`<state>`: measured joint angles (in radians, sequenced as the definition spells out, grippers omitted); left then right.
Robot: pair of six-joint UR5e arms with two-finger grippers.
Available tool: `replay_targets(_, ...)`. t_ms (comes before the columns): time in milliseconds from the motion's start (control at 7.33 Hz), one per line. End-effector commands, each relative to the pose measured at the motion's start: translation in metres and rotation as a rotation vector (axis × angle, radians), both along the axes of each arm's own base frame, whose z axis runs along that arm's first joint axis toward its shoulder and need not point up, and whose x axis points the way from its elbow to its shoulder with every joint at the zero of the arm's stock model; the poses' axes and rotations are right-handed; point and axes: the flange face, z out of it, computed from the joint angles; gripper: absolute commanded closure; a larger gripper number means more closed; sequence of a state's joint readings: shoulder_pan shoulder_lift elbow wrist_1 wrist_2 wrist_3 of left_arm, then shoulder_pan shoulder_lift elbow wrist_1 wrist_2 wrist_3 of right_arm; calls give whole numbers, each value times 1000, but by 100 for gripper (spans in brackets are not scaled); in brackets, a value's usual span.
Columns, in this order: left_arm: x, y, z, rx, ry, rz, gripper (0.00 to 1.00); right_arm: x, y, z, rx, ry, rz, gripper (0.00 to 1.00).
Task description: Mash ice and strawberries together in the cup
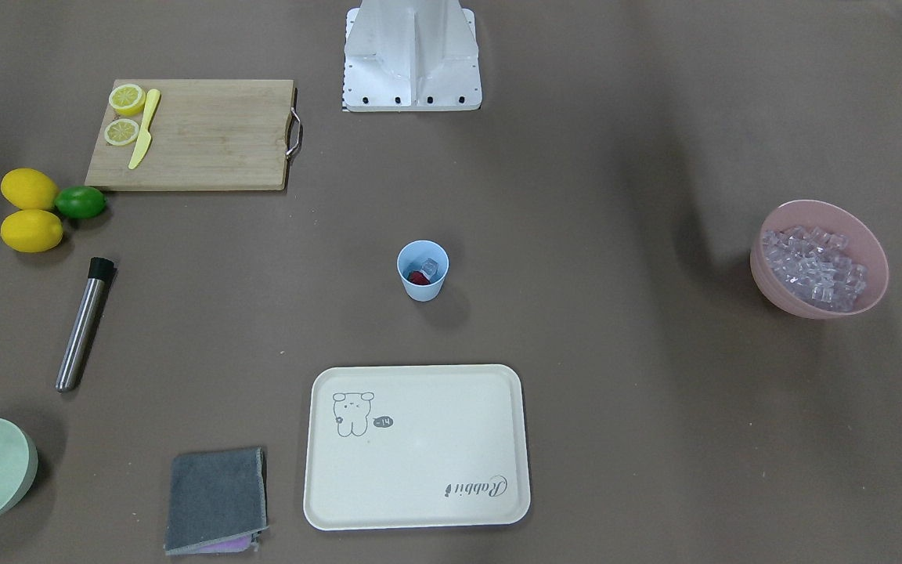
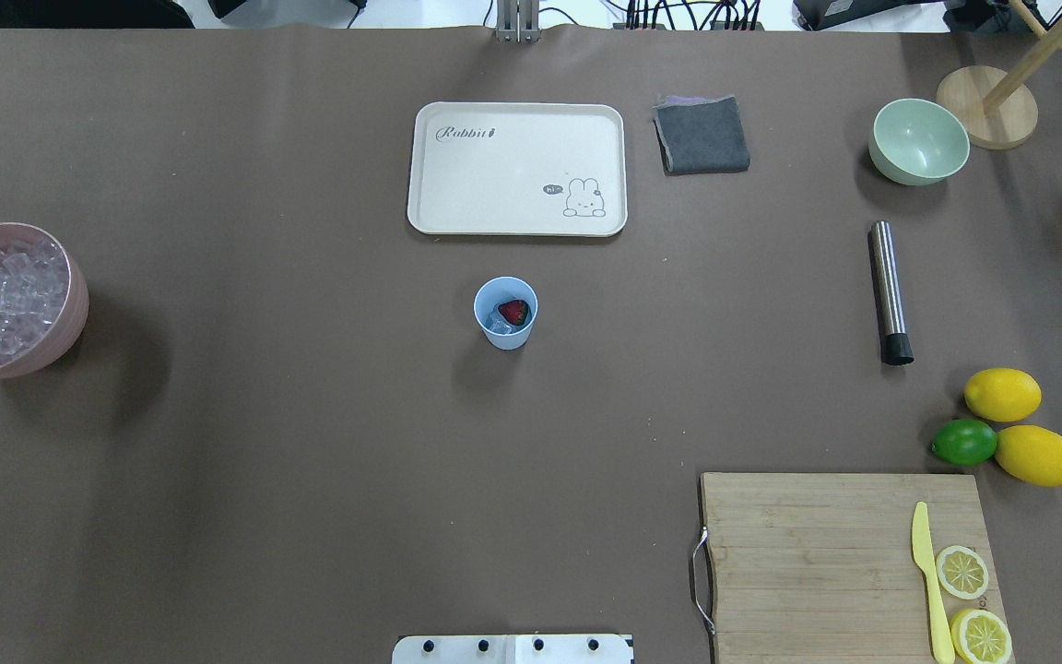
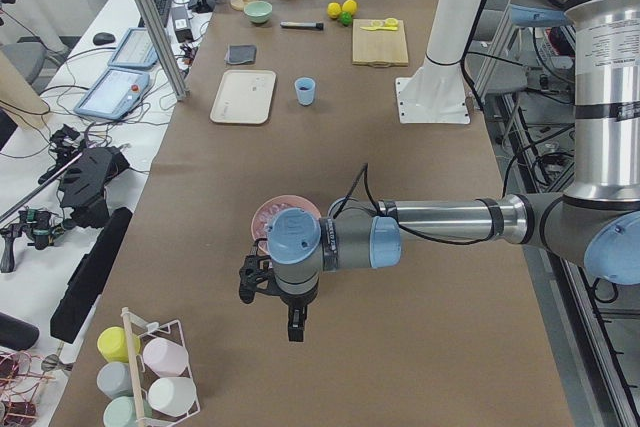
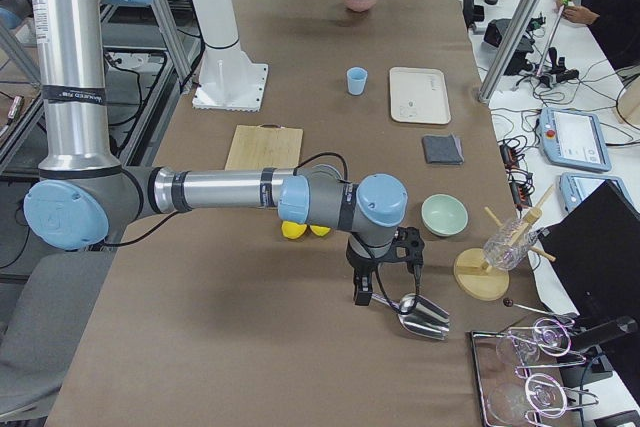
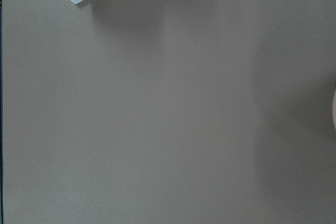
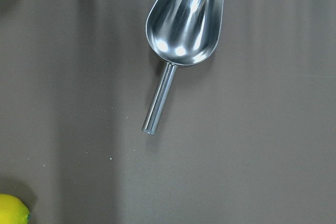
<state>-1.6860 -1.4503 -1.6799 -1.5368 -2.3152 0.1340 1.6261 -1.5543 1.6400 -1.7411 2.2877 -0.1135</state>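
The light-blue cup (image 1: 423, 271) (image 2: 505, 314) stands upright mid-table, holding a red strawberry (image 1: 418, 277) (image 2: 514, 311) and clear ice (image 1: 433, 266) (image 2: 498, 322). More ice cubes fill the pink bowl (image 1: 819, 258) (image 2: 5, 300). My left gripper (image 3: 293, 327) shows only in the exterior left view, hanging over bare table beyond the pink bowl, far from the cup; I cannot tell its state. My right gripper (image 4: 362, 292) shows only in the exterior right view, above a steel scoop (image 6: 184, 22) lying on the table; its state cannot be told either.
A steel muddler (image 1: 84, 323) (image 2: 889, 291) lies near two lemons (image 2: 1003, 394) and a lime (image 2: 963, 442). A cutting board (image 2: 817, 563) carries a yellow knife and lemon halves. Beyond the cup sit a cream tray (image 2: 513, 175), grey cloth (image 2: 702, 136) and pale green bowl (image 2: 918, 141).
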Motion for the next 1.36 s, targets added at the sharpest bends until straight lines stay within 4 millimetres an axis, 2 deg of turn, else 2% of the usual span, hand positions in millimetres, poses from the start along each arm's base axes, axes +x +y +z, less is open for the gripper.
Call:
replay_targets(0, -2, -1, -16, 21, 0, -10, 2, -4, -4, 0, 1, 7, -11, 0)
replay_targets(136, -3, 1, -22, 30, -3, -14, 2, -5, -1, 0, -1, 6, -13, 0)
replay_targets(1228, -1, -3, -26, 43, 10, -9, 2, -6, 11, 16, -1, -10, -48, 0)
